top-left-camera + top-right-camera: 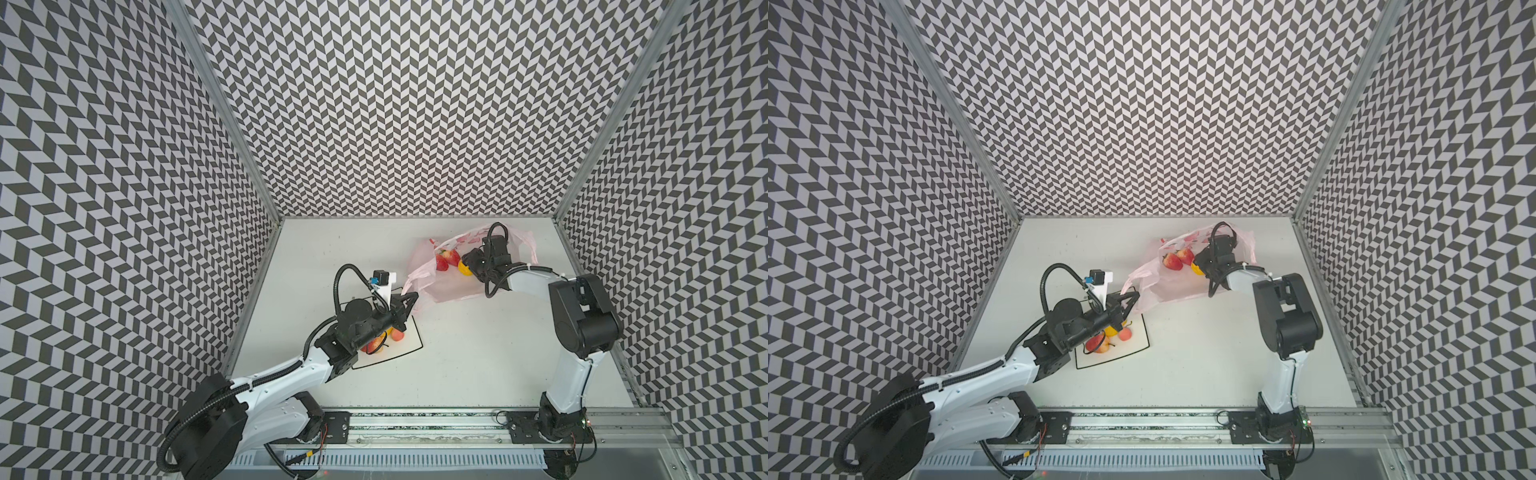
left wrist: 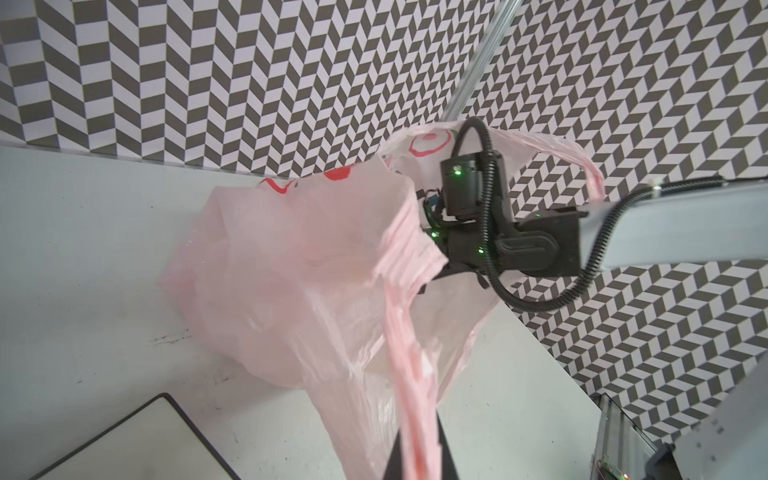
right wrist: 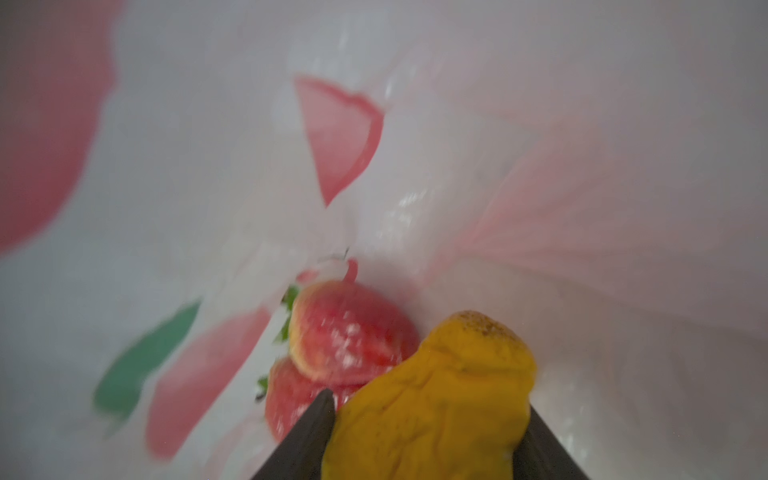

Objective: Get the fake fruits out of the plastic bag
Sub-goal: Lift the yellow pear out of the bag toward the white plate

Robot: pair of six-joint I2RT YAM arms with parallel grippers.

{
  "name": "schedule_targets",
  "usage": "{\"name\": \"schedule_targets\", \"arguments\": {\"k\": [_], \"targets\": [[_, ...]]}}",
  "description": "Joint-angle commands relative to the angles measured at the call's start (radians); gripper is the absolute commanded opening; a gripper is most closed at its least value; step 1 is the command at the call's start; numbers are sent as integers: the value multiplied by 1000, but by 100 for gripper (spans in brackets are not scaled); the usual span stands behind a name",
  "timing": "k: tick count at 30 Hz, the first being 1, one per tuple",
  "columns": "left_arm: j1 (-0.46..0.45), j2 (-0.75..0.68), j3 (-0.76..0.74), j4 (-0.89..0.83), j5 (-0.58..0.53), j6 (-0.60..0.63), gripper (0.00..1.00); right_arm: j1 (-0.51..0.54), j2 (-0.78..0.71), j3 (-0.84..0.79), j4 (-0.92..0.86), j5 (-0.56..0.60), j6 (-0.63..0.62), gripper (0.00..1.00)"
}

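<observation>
The pale pink plastic bag (image 1: 449,286) (image 1: 1167,286) (image 2: 311,270) lies at the back middle of the table with its mouth held up. My left gripper (image 1: 409,297) (image 1: 1128,296) (image 2: 419,453) is shut on a bunched handle of the bag. Inside the bag, my right gripper (image 1: 468,262) (image 3: 428,419) is shut on a yellow pear (image 1: 464,270) (image 1: 1197,270) (image 3: 440,395). Two red strawberries (image 1: 441,262) (image 1: 1172,262) (image 3: 349,332) lie in the bag right beside the pear. Three more fruits, an apple (image 1: 374,345) (image 1: 1098,344), a peach (image 1: 398,334) (image 1: 1124,333) and a yellow pear (image 1: 1111,331), rest on the plate.
A square white plate with a black rim (image 1: 403,349) (image 1: 1129,351) (image 2: 145,440) sits under my left arm, left of the table's middle. Chevron-patterned walls close the table on three sides. A metal rail (image 1: 415,428) with both arm bases runs along the front edge.
</observation>
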Motion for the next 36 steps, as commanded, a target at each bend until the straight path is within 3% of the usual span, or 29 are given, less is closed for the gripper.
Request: {"name": "schedule_targets", "arguments": {"k": [1, 11, 16, 24, 30, 34, 36], "targets": [[20, 40, 55, 48, -28, -1, 0, 13, -119, -58, 67, -96, -148, 39], [103, 142, 123, 86, 14, 2, 0, 33, -371, -160, 44, -271, -400, 39], [137, 172, 147, 86, 46, 10, 0, 34, -486, -233, 146, -380, -487, 39], [187, 240, 215, 90, 123, 29, 0, 106, -581, -205, 70, -562, -706, 34], [246, 288, 264, 91, 180, 45, 0, 320, -675, -214, -35, -483, -893, 33], [276, 318, 304, 72, 257, 65, 0, 473, -689, -262, -35, -416, -897, 33], [283, 326, 317, 60, 275, 76, 0, 561, -670, -283, -35, -317, -901, 32]]}}
